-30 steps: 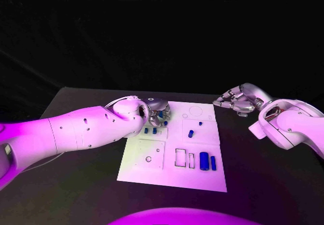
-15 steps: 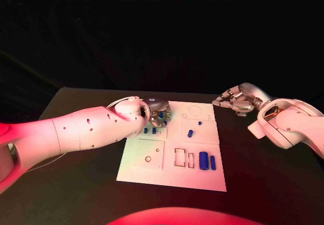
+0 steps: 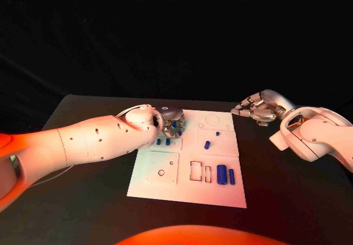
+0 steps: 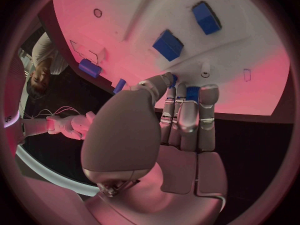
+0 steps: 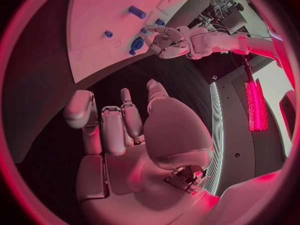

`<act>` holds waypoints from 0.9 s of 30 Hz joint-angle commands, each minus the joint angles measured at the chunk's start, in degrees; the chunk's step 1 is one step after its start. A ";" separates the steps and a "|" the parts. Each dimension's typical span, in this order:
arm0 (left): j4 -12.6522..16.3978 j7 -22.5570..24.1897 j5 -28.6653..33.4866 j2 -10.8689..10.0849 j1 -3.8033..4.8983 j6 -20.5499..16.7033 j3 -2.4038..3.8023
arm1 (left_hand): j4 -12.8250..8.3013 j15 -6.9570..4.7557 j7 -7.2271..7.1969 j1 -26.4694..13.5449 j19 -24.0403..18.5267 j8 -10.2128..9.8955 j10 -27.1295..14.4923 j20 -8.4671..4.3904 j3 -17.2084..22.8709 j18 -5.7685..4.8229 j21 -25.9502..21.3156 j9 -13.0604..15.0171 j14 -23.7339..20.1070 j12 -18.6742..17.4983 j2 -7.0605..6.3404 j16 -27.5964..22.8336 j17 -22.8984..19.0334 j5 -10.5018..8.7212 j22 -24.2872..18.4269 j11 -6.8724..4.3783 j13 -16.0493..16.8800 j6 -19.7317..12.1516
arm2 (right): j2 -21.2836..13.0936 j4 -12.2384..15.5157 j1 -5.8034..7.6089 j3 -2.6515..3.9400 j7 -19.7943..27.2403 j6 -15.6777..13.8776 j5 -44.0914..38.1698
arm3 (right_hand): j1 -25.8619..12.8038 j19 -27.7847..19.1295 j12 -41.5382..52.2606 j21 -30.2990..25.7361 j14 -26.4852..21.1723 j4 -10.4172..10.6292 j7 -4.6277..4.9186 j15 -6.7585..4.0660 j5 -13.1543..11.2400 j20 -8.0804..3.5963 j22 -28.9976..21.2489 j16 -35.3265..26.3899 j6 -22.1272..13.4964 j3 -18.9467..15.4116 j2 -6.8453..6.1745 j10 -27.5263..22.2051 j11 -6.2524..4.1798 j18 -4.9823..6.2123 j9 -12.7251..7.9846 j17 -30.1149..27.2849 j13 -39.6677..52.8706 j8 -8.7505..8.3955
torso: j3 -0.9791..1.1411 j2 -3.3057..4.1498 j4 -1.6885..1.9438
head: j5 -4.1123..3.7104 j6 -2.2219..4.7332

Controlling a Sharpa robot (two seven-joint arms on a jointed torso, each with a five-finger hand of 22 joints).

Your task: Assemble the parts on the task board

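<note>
Several blue parts (image 3: 221, 174) lie loose on your task board (image 3: 187, 196); left hand (image 3: 173, 125) pinches one, right hand (image 3: 256, 113) curled, holding nothing.

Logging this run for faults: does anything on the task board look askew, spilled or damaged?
Nothing stands out. The task board lies flat on the table, the blue parts sit on it, the left hand works at its far end, and the right hand hovers beside it.

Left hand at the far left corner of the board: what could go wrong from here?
The left hand has its fingertips down on a small blue part on the white board. The part could slip out or tip. Two more blue parts lie close by, so a stray finger may knock them.
</note>
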 commanded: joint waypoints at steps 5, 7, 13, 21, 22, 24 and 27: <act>-0.34 -0.68 0.16 0.39 -0.12 2.34 0.02 | -0.03 0.13 -0.14 -0.47 0.11 -0.46 0.35 0.15 0.29 -0.90 0.23 -0.07 0.39 -0.34 -0.13 0.39 -0.13 0.12 0.12 0.02 -0.12 0.51 | 0.09 0.03 -0.02 0.02 0.37 0.14 -0.07 | 0.09 0.00 0.03 -0.26 2.40 0.18 -0.01 -0.50 0.27 -0.49 -0.06 -0.14 -0.42 -0.24 0.27 -0.11 -0.32 0.57 0.09 0.08 -0.01 0.22 | -0.03 0.01 -0.03 | 0.00 -0.19; -0.43 -0.71 0.16 0.49 -0.18 2.49 0.02 | -0.05 0.13 -0.15 -0.49 0.10 -0.51 0.42 0.16 0.32 -0.91 0.23 -0.07 0.38 -0.42 -0.12 0.39 -0.18 0.12 0.13 0.01 -0.17 0.59 | 0.11 0.04 -0.02 0.02 0.37 0.14 -0.07 | 0.09 0.00 0.03 -0.26 2.40 0.18 -0.01 -0.50 0.27 -0.49 -0.06 -0.14 -0.42 -0.24 0.27 -0.11 -0.32 0.57 0.09 0.08 -0.01 0.22 | -0.04 0.01 -0.03 | -0.04 -0.18; -0.64 -0.64 0.31 0.69 -0.34 2.77 0.03 | -0.19 0.04 -0.21 -0.58 0.57 -0.79 1.12 0.18 0.59 -1.08 0.83 -0.08 0.80 -0.78 0.13 0.94 0.66 0.10 0.94 -0.08 -0.35 1.09 | 0.10 0.08 -0.02 0.02 0.36 0.16 -0.07 | 0.14 -0.02 0.04 -0.32 2.40 0.20 -0.01 -0.50 0.29 -0.49 -0.09 -0.19 -0.42 -0.26 0.30 -0.09 -0.33 0.58 0.10 0.03 0.00 0.27 | -0.02 0.04 -0.01 | -0.14 -0.32; -0.60 -0.33 0.72 0.87 -0.44 2.81 0.03 | -0.27 -0.06 -0.30 -1.01 0.97 -1.19 2.13 0.14 0.63 -1.18 1.37 -0.08 1.17 -1.26 0.13 1.41 1.14 0.06 1.61 -0.26 -0.55 1.73 | 0.06 0.15 -0.02 0.02 0.34 0.17 -0.07 | 0.14 -0.02 0.04 -0.32 2.40 0.20 -0.01 -0.50 0.29 -0.49 -0.09 -0.19 -0.42 -0.26 0.30 -0.09 -0.33 0.58 0.10 0.03 0.00 0.27 | 0.00 -0.01 0.02 | -0.16 -0.43; -0.59 -0.34 0.74 0.89 -0.45 2.83 0.03 | -0.27 -0.06 -0.30 -1.02 1.00 -1.20 2.15 0.14 0.62 -1.20 1.40 -0.08 1.19 -1.27 0.13 1.44 1.19 0.06 1.66 -0.26 -0.55 1.74 | 0.07 0.16 -0.02 0.02 0.34 0.17 -0.07 | 0.15 -0.02 0.05 -0.34 2.40 0.20 -0.02 -0.50 0.29 -0.49 -0.10 -0.19 -0.42 -0.27 0.30 -0.09 -0.33 0.58 0.11 0.03 0.00 0.29 | 0.00 0.00 0.02 | -0.15 -0.42; -0.59 -0.34 0.78 0.93 -0.45 2.88 0.03 | -0.27 -0.07 -0.30 -1.07 1.12 -1.26 2.26 0.13 0.62 -1.24 1.54 -0.08 1.28 -1.32 0.13 1.54 1.37 0.06 1.85 -0.29 -0.57 1.78 | 0.07 0.17 -0.02 0.02 0.34 0.17 -0.07 | 0.17 -0.03 0.05 -0.37 2.40 0.20 -0.02 -0.50 0.30 -0.49 -0.12 -0.19 -0.41 -0.28 0.31 -0.09 -0.33 0.59 0.12 0.04 0.01 0.32 | 0.00 -0.02 -0.01 | -0.15 -0.39; -0.57 -0.28 0.86 0.99 -0.46 2.91 0.03 | -0.32 -0.13 -0.30 -1.16 1.34 -1.41 2.65 0.11 0.65 -1.30 1.80 -0.09 1.46 -1.47 0.18 1.77 1.68 0.06 2.19 -0.37 -0.60 1.97 | 0.07 0.20 -0.02 0.02 0.34 0.17 -0.07 | 0.17 -0.03 0.05 -0.37 2.40 0.20 -0.02 -0.50 0.30 -0.49 -0.12 -0.19 -0.41 -0.28 0.31 -0.09 -0.33 0.59 0.12 0.04 0.01 0.32 | -0.02 -0.04 -0.01 | -0.14 -0.38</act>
